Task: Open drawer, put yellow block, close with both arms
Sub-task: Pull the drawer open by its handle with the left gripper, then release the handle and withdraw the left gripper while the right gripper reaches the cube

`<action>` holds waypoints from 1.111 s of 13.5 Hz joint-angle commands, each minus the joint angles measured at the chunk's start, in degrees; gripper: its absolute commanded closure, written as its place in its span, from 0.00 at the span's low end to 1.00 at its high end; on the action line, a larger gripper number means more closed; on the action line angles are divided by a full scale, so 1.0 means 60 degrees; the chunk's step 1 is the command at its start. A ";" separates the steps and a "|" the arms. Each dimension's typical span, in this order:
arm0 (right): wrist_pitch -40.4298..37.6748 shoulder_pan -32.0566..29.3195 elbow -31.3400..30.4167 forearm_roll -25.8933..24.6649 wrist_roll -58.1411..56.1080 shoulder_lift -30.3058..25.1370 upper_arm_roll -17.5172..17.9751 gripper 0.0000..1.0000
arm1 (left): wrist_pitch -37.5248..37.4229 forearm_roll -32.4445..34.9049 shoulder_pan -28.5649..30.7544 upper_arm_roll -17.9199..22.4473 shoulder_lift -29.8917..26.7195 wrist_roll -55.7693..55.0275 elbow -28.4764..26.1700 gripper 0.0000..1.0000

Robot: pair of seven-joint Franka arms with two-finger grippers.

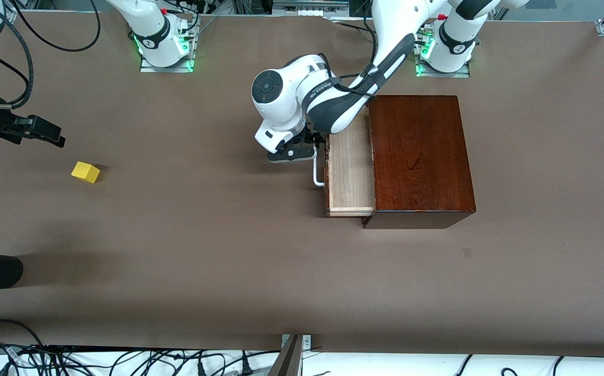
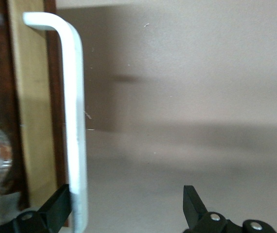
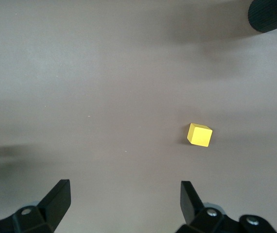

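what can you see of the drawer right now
The drawer is a pale-wood tray with a dark reddish-brown front and a white loop handle. It stands partly pulled out of the glossy dark wooden box, toward the right arm's end of the table, with nothing visible inside. The open left gripper is at the handle, one finger beside it.

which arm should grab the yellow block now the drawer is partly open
Right. The right gripper hangs open near the yellow block at its end of the table, the block showing in its wrist view. The left gripper is open at the drawer handle.
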 commanded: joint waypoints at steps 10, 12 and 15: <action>0.0389 -0.0344 0.1399 -0.0089 -0.1200 0.1654 -0.1069 0.00 | -0.1580 -0.0325 0.0012 -0.0164 -0.1444 0.0413 0.0244 0.00; 0.0375 -0.0402 0.1914 -0.0045 -0.1493 0.2243 -0.1464 0.00 | -0.1800 -0.0400 0.0259 -0.0135 -0.1810 0.0413 0.0244 0.00; 0.0797 -0.0753 0.0969 0.0043 -0.1729 0.2085 -0.1539 0.00 | -0.2120 -0.0429 0.1166 -0.0149 -0.2586 0.0413 0.0244 0.00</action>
